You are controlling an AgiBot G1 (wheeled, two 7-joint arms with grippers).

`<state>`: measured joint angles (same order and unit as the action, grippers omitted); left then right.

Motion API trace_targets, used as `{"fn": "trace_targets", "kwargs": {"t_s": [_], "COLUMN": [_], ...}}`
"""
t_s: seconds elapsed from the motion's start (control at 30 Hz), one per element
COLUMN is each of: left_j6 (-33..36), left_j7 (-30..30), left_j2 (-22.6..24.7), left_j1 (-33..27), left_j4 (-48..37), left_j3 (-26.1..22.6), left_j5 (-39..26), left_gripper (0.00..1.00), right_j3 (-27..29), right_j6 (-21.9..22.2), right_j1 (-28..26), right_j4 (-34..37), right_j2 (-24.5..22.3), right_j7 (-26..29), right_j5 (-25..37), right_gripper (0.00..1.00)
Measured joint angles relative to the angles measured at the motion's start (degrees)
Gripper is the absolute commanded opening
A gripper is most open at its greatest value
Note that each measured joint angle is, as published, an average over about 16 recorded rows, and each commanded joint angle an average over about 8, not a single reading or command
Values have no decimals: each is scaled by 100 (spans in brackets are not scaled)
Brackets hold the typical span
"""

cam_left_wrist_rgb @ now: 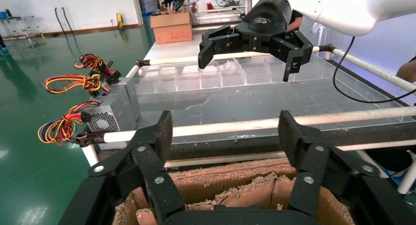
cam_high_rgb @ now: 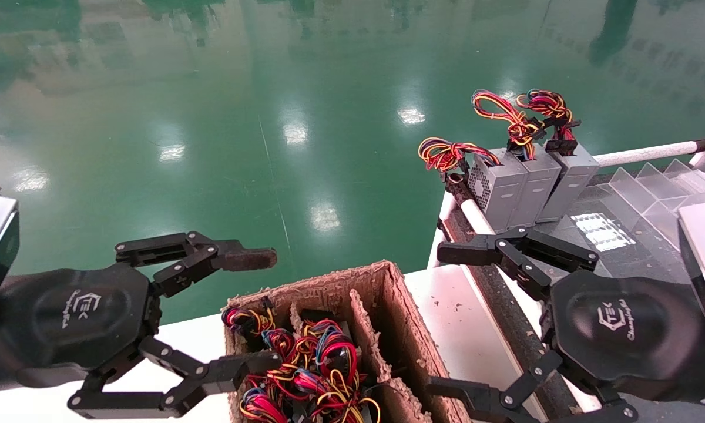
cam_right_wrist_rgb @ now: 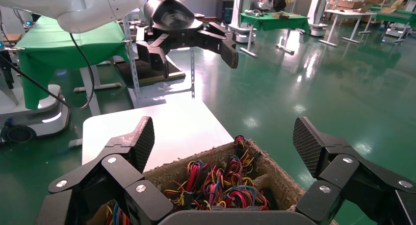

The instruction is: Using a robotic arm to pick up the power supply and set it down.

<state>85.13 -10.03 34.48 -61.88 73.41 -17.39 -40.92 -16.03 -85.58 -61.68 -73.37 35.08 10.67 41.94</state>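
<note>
Several power supplies stand in a cardboard box, only their red, yellow and blue wire loops showing. Three more grey power supplies stand side by side at the far left corner of the clear tray, wires up. My left gripper hangs open over the box's left side, empty. My right gripper is open and empty too, just right of the box and facing it. Each wrist view shows the other gripper farther off: the right gripper, the left gripper.
The box sits on a white table and has fibre dividers; its right compartment looks dark. A clear plastic tray with partitions, framed by white rails, lies at the right. Green floor lies beyond.
</note>
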Motion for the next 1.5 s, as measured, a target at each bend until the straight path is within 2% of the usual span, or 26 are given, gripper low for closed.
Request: {"fn": "trace_targets", "kwargs": {"t_s": [0.83,0.87,1.1,1.13,1.5], "left_j6": [0,0,0,0,0], "left_j7": [0,0,0,0,0], "left_j2": [0,0,0,0,0], "left_j1": [0,0,0,0,0], "left_j4": [0,0,0,0,0], "left_j3": [0,0,0,0,0], "left_j5": [0,0,0,0,0], "left_gripper": [0,5,93,100,100], "right_j3": [0,0,0,0,-1], "right_j6": [0,0,0,0,1], "right_j1": [0,0,0,0,1], "right_j4": [0,0,0,0,0], "right_j2": [0,0,0,0,-3], "right_j7": [0,0,0,0,0], "right_j5": [0,0,0,0,6], "right_gripper": [100,100,100,100,100]}}
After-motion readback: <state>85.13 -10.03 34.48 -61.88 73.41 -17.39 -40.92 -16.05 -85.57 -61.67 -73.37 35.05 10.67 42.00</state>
